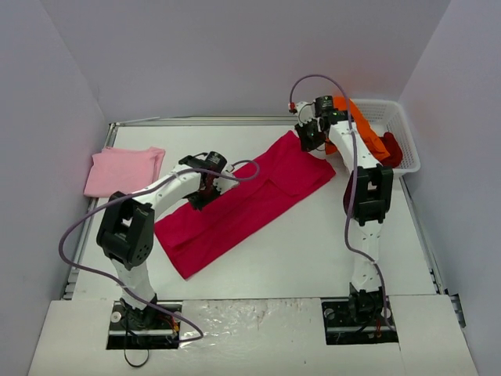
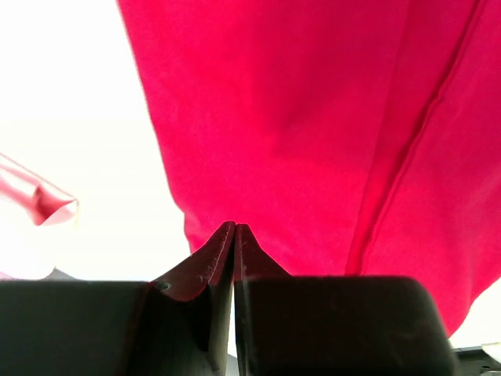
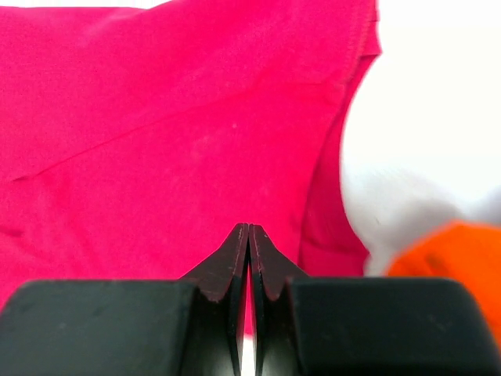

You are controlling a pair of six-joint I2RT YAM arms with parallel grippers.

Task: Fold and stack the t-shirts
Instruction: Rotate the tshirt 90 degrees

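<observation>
Crimson-magenta t-shirt [image 1: 250,200], folded into a long band, lies diagonally across the white table [image 1: 313,251], running from the near left toward the far right. A lengthwise fold line shows along the band, and at its far right end a sleeve-shaped flap spreads out.

Left gripper [image 1: 205,188] sits over the band's far-left edge, about a third of the way along. In the left wrist view its jaws are pressed together, tips [image 2: 235,231] at the cloth's edge [image 2: 313,117]. Whether any fabric is caught between them cannot be told.

Right gripper [image 1: 311,139] sits at the far right end of the band. In the right wrist view [image 3: 249,231] the jaws are likewise pressed together, low over the crimson cloth [image 3: 156,157] near its hemmed edge; a pinch on the fabric cannot be confirmed.

Pale pink t-shirt [image 1: 124,170] lies folded flat at the far left of the table, well apart from the crimson one.

Orange t-shirt [image 1: 362,129] drapes over the left rim of the white mesh basket [image 1: 407,133] at the far right, just beside the right gripper, and shows at the right wrist view's lower right [image 3: 446,251].

Dark red t-shirt [image 1: 394,149] lies bunched in the basket, beside the orange one.
</observation>
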